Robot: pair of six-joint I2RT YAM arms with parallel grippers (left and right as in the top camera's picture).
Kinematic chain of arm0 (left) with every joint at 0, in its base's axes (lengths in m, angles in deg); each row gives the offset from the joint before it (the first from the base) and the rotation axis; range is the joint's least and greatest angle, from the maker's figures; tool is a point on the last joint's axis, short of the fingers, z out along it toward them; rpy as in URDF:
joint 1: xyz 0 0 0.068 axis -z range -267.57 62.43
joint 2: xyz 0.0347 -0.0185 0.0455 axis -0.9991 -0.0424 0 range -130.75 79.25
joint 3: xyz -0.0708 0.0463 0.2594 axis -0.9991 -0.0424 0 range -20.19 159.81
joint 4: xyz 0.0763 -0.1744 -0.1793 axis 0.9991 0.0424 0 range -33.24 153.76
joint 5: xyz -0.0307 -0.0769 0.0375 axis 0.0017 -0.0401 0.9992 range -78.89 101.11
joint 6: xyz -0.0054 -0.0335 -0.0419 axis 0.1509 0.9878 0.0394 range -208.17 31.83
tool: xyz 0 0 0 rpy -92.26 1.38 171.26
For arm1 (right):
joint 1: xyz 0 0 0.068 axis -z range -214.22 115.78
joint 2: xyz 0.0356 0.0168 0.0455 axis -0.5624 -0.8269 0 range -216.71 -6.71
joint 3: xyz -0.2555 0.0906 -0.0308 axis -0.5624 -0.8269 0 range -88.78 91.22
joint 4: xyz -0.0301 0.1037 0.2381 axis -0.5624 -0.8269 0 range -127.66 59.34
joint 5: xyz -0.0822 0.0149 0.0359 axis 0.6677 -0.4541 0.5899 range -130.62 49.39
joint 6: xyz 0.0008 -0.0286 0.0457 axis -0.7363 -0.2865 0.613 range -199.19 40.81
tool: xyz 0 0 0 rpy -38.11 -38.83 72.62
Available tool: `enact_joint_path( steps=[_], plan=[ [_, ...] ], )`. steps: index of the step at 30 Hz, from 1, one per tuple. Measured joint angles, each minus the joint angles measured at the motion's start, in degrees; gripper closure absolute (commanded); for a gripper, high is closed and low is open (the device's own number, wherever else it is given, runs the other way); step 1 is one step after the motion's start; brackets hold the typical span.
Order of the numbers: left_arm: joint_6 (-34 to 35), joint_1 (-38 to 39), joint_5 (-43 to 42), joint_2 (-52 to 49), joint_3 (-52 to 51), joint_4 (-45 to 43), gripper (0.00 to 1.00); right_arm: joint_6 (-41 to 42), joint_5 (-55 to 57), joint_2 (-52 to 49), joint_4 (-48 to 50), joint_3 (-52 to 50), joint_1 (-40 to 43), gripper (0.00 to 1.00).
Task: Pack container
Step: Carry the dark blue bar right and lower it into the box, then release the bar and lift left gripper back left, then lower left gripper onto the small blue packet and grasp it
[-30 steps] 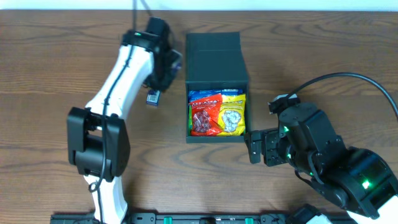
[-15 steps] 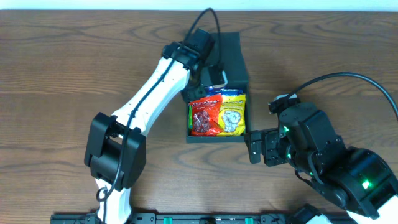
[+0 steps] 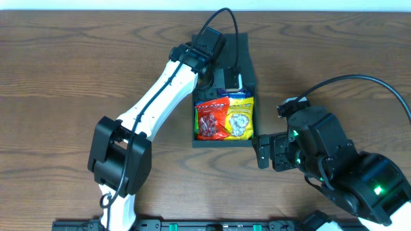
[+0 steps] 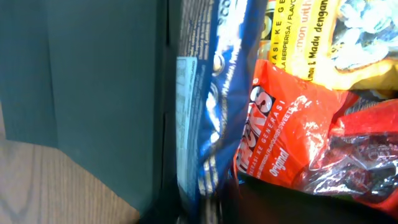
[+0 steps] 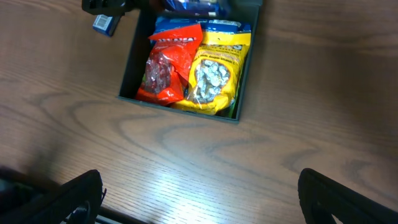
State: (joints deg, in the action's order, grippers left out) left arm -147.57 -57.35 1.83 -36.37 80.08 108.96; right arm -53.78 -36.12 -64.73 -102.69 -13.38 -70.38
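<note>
The container point(image 3: 223, 143) sits mid-way along the table point(image 3: 64, 77), its lid flap open at the far end. It holds at least 4 packets: a red packet point(image 3: 209, 122), a yellow packet point(image 3: 240, 119), a green one beneath them and a blue packet point(image 4: 199, 93) at the back. The left gripper point(image 3: 226, 81) hangs over that back end, perhaps touching the blue packet (its fingers are hidden, so I cannot tell its grip). The right gripper point(image 5: 199, 180) sits just beside the box's near right corner, fingers spread wide.
</note>
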Motion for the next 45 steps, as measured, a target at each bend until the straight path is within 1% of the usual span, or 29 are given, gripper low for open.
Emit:
enact_joint_path(
  steps=[3,7,9,13,18,23,27,31,37,45],
  plan=[
    [0.07,0.00,-0.02,0.00,0.00,-0.02,0.05,0.00,-0.02,0.00,0.00,0.00,0.00,0.01],
    [2.38,0.00,0.72,0.00,0.00,-0.11,0.05,0.00,-0.02,0.00,0.00,0.00,0.00,0.01],
    [5.73,0.00,2.19,0.00,0.00,-0.11,0.05,0.00,0.00,0.00,0.00,0.00,0.00,0.01],
    [15.89,-0.20,6.56,0.00,0.00,1.09,0.05,0.00,-0.02,0.00,0.00,0.00,0.00,0.01],
    [26.75,-2.14,9.38,0.00,0.00,6.01,0.05,0.00,0.00,0.00,0.00,0.00,0.00,0.01],
    [35.91,-6.62,9.68,0.00,-0.02,8.26,0.05,0.00,0.00,0.00,-0.02,0.00,0.00,0.01],
    [41.42,-11.69,6.84,0.00,0.00,9.11,0.05,0.00,0.00,0.00,0.00,0.00,0.00,0.01],
    [44.94,-16.48,2.99,0.00,0.00,9.11,0.05,0.00,0.00,0.00,-0.02,0.00,0.00,0.01],
    [47.43,-21.33,1.09,0.07,-0.39,8.96,0.05,0.00,0.00,0.00,0.00,0.00,0.00,0.01],
    [47.98,-22.53,0.20,0.44,-6.51,4.92,0.05,0.00,0.00,0.00,0.00,0.00,0.00,0.01]
  ],
)
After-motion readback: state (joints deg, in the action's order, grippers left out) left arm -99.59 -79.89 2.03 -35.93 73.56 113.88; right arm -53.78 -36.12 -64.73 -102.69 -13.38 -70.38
